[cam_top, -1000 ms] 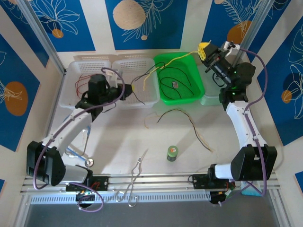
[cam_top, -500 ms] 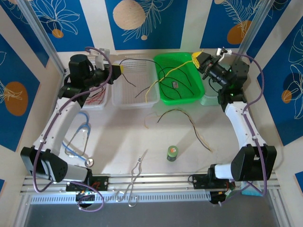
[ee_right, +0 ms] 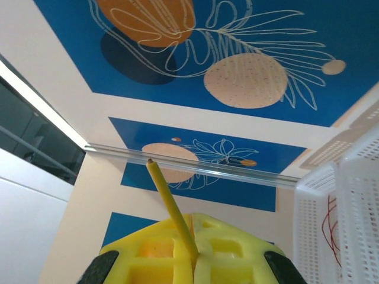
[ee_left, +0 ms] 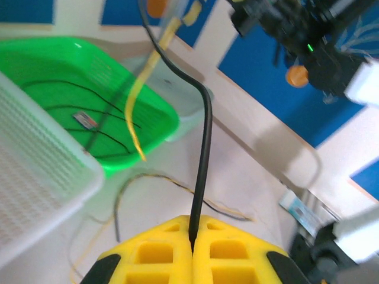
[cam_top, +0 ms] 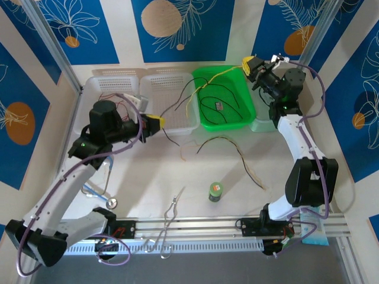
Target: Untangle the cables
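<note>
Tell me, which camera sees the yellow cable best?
The top camera: it shows the yellow cable along its length, running from the right gripper across the green tray toward the white basket. The left wrist camera gives a blurry hanging stretch; the right wrist camera, the short end pinched between its fingers.

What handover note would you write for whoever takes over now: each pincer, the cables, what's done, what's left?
Left pincer: shut on a thin black cable.
Right pincer: shut on a thin yellow cable by the green plastic tray.
The two cross near the tray's left rim. Black wires lie in the tray, red wires in the far-left white mesh basket, one dark-and-tan cable on the table.
Done: one strand in each grip.
Remaining: pull them apart, sort the rest.
</note>
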Available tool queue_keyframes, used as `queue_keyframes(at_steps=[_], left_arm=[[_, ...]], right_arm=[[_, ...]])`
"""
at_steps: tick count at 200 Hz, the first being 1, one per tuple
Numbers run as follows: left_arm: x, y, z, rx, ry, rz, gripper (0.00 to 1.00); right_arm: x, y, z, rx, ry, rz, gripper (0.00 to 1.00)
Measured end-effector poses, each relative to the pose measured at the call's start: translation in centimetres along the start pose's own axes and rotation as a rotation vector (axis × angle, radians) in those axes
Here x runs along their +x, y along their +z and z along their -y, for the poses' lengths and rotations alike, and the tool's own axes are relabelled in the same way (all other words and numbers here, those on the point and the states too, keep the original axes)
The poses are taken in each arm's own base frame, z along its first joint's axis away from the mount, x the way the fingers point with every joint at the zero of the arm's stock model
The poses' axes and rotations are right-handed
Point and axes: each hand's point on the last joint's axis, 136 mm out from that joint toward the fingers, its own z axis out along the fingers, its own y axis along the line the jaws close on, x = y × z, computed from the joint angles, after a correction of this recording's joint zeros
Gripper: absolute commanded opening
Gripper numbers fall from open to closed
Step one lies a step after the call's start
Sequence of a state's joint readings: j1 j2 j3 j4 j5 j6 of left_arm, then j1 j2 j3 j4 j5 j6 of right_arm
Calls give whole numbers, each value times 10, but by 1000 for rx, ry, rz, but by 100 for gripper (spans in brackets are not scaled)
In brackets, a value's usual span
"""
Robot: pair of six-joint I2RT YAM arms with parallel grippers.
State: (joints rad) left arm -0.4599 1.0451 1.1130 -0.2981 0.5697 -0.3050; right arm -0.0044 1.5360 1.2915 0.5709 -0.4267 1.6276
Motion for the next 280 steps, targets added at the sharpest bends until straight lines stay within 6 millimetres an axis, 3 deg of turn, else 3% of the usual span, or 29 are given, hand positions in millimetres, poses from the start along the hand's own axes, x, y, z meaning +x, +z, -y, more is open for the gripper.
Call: queue_keyframes(at_steps=[31, 53, 105, 148, 223, 255, 280], left_arm=[[44, 26, 15, 81, -26, -92, 0], [63, 43, 24, 117, -34, -157, 0], [86, 51, 15, 89, -33, -214, 0], [92, 50, -15, -67, -24, -220, 0], [68, 30, -61, -243, -52, -141, 0], [82, 9, -103, -388, -172, -167, 0], [95, -1, -122, -441, -255, -162, 0]], right_arm=[[12, 11, -27, -52, -41, -28, 0], [13, 17, -37, -80, -53, -34, 0], [-31, 31, -67, -219, 15, 10, 0], [-37, 18, -83, -244, 7, -1, 0], [-41, -4, -99, -269, 15, -35, 0], [-69, -26, -110, -303, 19, 56, 0], [-72, -36, -121, -321, 14, 82, 0]])
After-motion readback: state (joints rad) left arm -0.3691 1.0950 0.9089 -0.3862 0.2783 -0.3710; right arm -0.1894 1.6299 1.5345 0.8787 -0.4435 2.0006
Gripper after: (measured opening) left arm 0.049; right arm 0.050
